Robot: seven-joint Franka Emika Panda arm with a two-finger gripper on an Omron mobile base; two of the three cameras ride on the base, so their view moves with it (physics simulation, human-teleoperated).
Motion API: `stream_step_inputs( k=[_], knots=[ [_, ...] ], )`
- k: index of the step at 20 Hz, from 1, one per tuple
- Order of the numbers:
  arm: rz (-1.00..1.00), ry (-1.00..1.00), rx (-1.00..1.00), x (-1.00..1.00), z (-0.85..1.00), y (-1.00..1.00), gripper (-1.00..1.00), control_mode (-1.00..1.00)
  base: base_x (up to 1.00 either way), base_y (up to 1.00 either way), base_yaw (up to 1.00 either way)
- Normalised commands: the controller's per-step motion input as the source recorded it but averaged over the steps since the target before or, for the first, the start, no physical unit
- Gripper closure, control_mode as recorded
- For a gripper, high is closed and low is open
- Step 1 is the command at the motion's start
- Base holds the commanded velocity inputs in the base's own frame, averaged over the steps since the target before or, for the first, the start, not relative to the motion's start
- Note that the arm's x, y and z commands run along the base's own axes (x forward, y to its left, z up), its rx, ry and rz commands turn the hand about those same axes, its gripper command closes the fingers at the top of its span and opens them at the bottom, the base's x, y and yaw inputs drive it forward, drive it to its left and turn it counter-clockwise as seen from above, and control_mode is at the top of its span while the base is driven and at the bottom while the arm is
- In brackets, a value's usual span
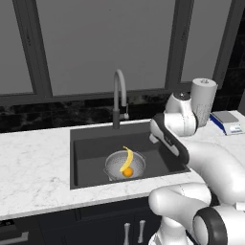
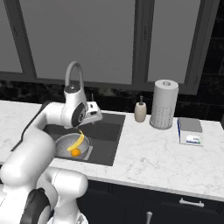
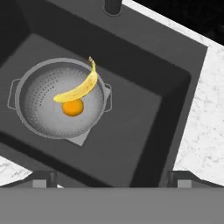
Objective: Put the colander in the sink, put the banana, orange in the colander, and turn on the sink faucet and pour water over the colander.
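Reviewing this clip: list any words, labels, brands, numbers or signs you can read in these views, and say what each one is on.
No readable text in any view.
The scale on the counter has a pale front panel with faint marks: too small and blurred to read.
The paper-towel roll, soap dispenser, sink faucet, colander, banana and orange carry no lettering.

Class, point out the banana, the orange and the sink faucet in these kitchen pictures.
banana [image 3: 78, 89], hand view, middle of its curved body.
orange [image 3: 72, 108], hand view, centre of the fruit.
sink faucet [image 1: 119, 86], left base view, arched spout.
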Motion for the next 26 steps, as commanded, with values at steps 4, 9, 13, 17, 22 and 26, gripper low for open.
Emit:
stream_step_inputs(
  k=[4,9,13,17,22,26],
  knots=[
    [0.13,-0.18,0.02,0.00,0.17,-0.10,-1.00,-1.00,0.00,0.00,0.00],
    [0.20,-0.45,0.05,0.23,0.10,-0.06,-1.00,-1.00,0.00,0.00,0.00],
    [0.22,-0.37,0.07,0.45,0.10,-0.02,-1.00,-1.00,0.00,0.00,0.00],
    [0.16,-0.31,0.16,0.41,0.02,0.01,-1.00,-1.00,0.00,0.00,0.00],
    [0.14,-0.20,0.35,0.47,0.13,-0.09,-1.00,-1.00,0.00,0.00,0.00],
    [0.04,-0.08,0.28,0.58,0.25,0.05,-1.00,-1.00,0.00,0.00,0.00]
  ],
)
